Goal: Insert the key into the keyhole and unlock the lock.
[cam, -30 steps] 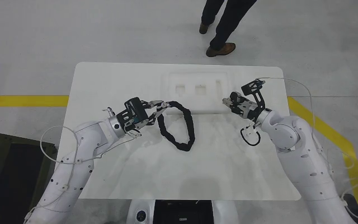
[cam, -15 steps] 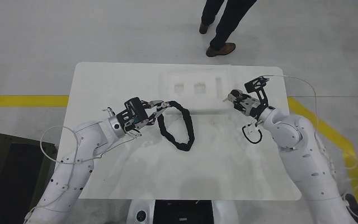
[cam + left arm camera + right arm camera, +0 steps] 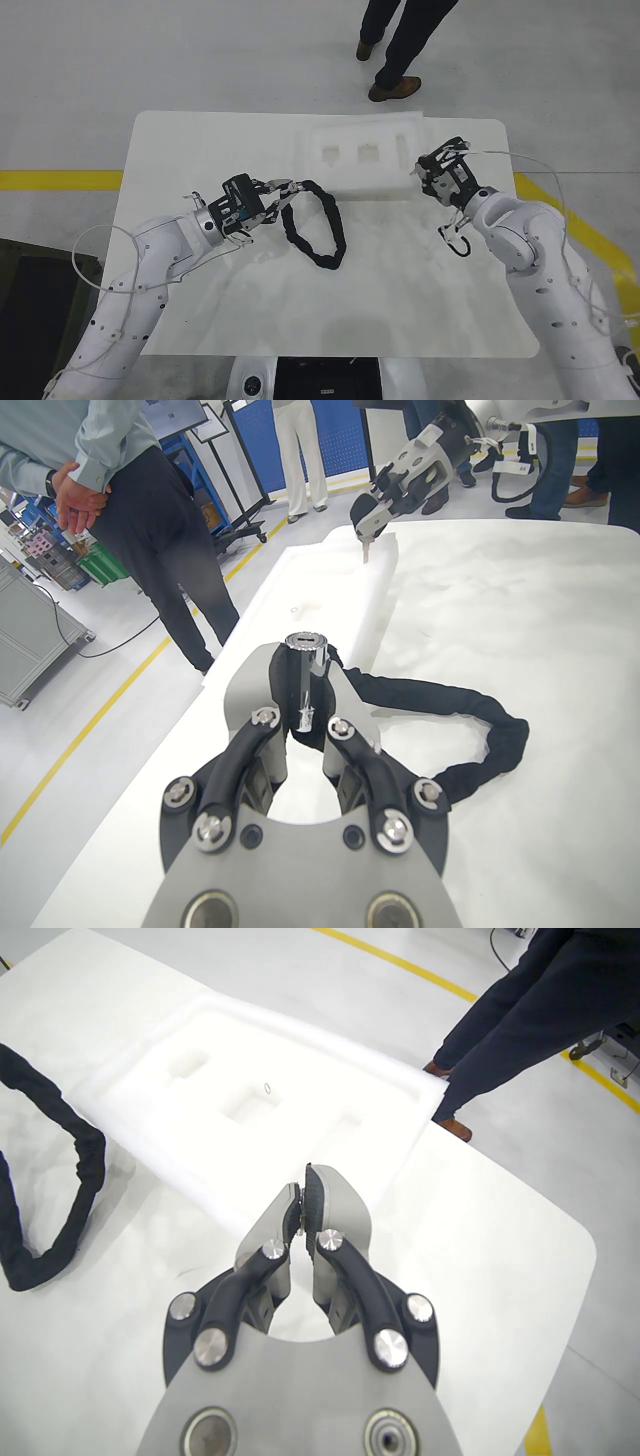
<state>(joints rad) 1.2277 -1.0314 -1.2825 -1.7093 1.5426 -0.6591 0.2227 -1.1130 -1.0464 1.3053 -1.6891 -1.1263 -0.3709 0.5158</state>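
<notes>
Left fingers (image 3: 247,685): clenched on the polished chrome lock cylinder (image 3: 306,692), one finger on each side; black sleeve bunched behind it
Keyhole (image 3: 306,641): narrow slot in the cylinder's end face; faces up, uncovered
Left gripper (image 3: 280,192): left of the table's middle, low over the top
Chain: black fabric-sleeved chain (image 3: 325,228) runs out from the cylinder; lies in a loose loop on the white table (image 3: 400,300); the loop's far end is near the table's centre
Right fingers (image 3: 332,1198): pinched tight on the small silver key (image 3: 365,551); pads nearly meet; blade sticks out past the tips, pointing down
Right gripper (image 3: 303,1210): over the right-hand end of the white foam tray with square recesses (image 3: 340,185); key tip at the tray's rim; contact cannot be told
Key to keyhole: well apart; the chain loop and most of the tray's front edge lie between them
Tray: at the back of the table, behind the chain; recesses pale and shallow
</notes>
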